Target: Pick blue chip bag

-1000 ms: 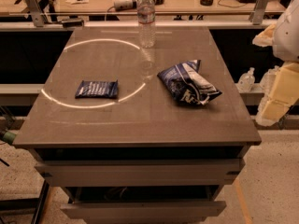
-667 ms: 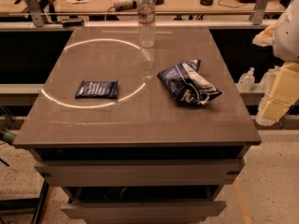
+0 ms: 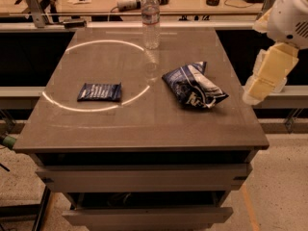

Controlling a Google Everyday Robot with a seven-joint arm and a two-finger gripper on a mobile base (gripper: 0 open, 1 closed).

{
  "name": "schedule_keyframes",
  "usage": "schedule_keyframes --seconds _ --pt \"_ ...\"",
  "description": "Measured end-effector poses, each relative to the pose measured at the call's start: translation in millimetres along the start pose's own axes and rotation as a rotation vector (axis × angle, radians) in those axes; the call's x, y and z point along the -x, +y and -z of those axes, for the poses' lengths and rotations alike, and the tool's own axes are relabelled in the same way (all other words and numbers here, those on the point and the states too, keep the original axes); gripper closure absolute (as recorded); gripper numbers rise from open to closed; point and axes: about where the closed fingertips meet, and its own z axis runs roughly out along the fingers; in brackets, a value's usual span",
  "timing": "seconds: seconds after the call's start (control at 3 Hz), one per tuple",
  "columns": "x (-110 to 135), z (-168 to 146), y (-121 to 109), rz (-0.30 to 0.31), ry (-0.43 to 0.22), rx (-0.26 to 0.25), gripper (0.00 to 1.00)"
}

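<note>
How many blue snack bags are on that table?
2: the blue chip bag right of centre, the small flat packet on the left. None seems hidden. The gripper hangs beyond the table's right edge.

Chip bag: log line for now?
tool right of table | chip bag on table, ungrasped | packet left | bottle back

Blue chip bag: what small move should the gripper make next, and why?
Probably move the gripper left, in over the table toward the blue chip bag. The gripper hangs beyond the table's right edge, apart from the bag, which lies crumpled near that edge. The small blue packet and water bottle sit farther left, out of that path.
</note>
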Motion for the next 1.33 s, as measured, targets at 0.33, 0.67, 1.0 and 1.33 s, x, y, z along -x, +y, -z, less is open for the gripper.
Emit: schedule_keyframes --seconds 0.33,0.67,1.0,1.33 --pt "16 -16 -17 -0.001 -0.034 -0.051 0.00" --pt "27 -49 -35 -0.032 -0.034 -0.063 0.00" --pt "27 -79 -48 -0.061 -0.022 -0.038 0.00" --pt "24 -101 -56 -0.077 0.000 -0.012 0.00"
